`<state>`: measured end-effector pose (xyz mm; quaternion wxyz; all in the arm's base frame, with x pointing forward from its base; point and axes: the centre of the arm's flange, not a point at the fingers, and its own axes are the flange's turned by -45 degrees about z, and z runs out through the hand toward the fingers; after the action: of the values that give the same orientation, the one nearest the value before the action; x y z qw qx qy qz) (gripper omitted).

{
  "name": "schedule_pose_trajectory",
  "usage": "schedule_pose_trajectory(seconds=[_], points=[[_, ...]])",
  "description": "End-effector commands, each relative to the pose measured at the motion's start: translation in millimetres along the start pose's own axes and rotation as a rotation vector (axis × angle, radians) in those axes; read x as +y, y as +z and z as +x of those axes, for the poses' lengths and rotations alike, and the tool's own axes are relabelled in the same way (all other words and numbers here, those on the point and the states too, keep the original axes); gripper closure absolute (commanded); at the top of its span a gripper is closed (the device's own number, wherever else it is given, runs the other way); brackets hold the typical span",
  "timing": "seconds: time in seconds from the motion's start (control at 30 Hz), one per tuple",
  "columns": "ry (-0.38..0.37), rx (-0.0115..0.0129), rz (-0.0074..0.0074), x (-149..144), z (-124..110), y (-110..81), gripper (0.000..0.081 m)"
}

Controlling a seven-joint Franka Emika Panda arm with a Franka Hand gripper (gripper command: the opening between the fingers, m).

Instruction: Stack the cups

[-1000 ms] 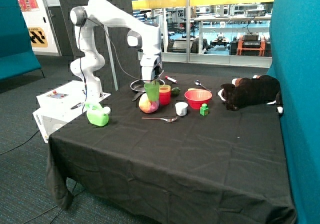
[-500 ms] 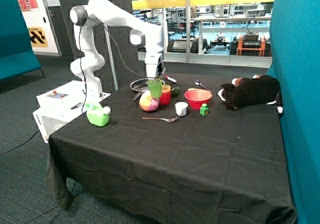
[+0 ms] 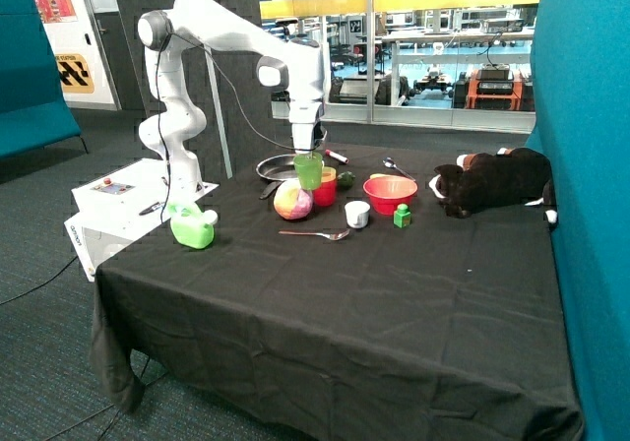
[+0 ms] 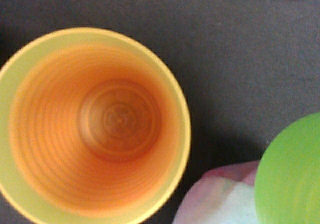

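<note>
Since 1.0 s ago the arm (image 3: 226,37) has carried the green cup (image 3: 308,171) sideways, from over the pink-yellow ball (image 3: 292,201) toward the stacked pair behind it; everything else on the table sits as before.

Table w/ black cloth (image 3: 345,293): bears all items. Arm: white, bent over the far edge, wrist pointing down. Plush toy (image 3: 492,180): black/white, lying at the far side by the teal wall. Pan (image 3: 276,166): dark, behind the ball. Red bowl (image 3: 390,194): between cups and plush. Green jug (image 3: 193,226): near the table's edge by the robot base, well apart from the cups.

Gripper (image 3: 307,156): closed on the green cup's rim, holding it upright in the air, its lower part overlapping the yellow cup (image 3: 326,174) in the outside view; not yet seated. Yellow cup sits nested in the pink-red cup (image 3: 324,193), so that part of the stack is done. Wrist view: yellow cup's (image 4: 95,126) open mouth seen from above, orange inside; green cup's (image 4: 290,171) side at the corner, ball (image 4: 217,196) beside it.

Small items: white cup (image 3: 357,214) and green block (image 3: 402,215) in front of the bowl; fork (image 3: 315,233) in front of the ball; spoon (image 3: 396,168) and a marker (image 3: 337,156) toward the far edge.
</note>
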<state>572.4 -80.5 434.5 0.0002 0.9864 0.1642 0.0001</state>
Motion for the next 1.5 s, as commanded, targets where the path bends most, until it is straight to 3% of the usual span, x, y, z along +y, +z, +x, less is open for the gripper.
schedule_pose_trajectory(seconds=[0.0,0.17,0.67,1.47], points=[[-0.045,-0.0001,0.0005,-14,4,-4.2,0.0808],[-0.086,-0.0001,0.0005,-27,10,-10.8,0.0808],[-0.106,-0.0001,0.0005,-34,11,-25.0,0.0808],[-0.172,-0.0001,0.0005,-81,10,-13.1,0.0808]])
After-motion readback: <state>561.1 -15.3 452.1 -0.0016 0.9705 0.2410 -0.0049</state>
